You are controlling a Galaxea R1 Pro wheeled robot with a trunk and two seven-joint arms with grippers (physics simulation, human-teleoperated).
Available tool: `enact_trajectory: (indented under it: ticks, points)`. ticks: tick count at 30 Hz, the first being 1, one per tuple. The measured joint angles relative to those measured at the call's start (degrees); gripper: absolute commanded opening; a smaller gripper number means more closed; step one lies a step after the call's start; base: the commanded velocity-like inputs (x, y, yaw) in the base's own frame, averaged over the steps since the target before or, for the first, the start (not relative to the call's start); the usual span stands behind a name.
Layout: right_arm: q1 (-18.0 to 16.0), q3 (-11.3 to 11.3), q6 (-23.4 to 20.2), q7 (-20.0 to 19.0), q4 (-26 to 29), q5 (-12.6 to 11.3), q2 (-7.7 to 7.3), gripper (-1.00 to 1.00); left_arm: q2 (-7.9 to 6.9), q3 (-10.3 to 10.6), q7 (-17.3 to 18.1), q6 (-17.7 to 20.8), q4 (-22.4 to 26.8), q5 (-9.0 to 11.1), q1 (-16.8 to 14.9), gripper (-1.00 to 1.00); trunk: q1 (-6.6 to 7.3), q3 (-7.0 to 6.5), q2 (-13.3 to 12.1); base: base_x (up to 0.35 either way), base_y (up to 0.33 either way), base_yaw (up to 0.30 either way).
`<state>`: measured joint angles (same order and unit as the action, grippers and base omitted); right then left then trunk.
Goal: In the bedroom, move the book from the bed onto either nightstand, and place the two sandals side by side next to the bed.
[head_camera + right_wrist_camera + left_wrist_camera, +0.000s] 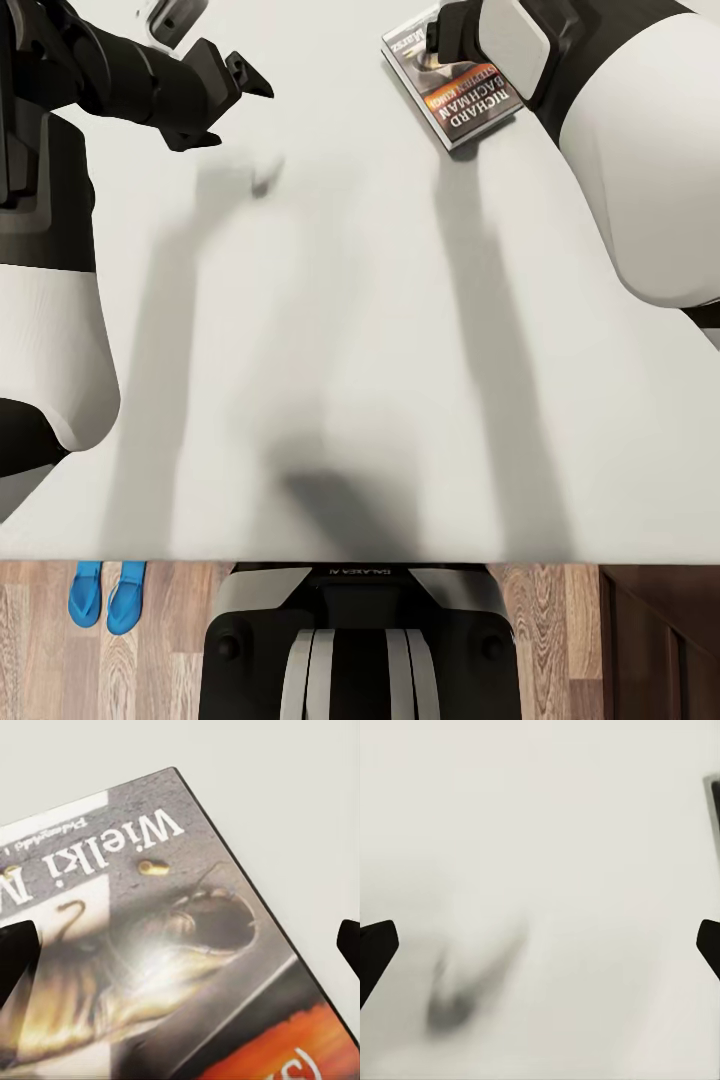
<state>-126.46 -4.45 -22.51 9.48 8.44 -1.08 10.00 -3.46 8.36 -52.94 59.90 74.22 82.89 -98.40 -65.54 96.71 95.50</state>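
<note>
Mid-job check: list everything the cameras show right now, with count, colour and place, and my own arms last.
book: one, dark cover with orange and white lettering, flat on the bed's far right part, under the right gripper.
bed: one, light grey mattress, directly ahead.
sandals: two, bright blue, side by side on the floor at the bed's near edge, to the left.
floor: brown wood planks, along the near edge.
dark wooden furniture: one piece, dark brown, near right corner; which piece, I cannot tell.
left gripper: black, open, over bare mattress.
right gripper: black fingers spread wide, just above the book's cover.
</note>
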Motion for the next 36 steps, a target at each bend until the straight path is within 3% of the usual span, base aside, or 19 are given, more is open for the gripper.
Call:
enact_trajectory:
  ticks: [28,36]
  points:
    - [-0.37,0.48,-6.77,-0.78,1.95,-0.12,0.0,1.0,-0.01,-0.01,0.01,0.0,0.0,0.0,0.01,1.0,0.01,-0.01,0.0,-0.002,0.0,0.0]
    - [-0.39,0.37,-7.12,-6.0,1.68,0.29,-0.01,1.0,-0.08,0.0,0.0,0.0,0.0,0.0,0.01,1.0,0.01,-0.01,0.0,0.0,0.0,0.0]
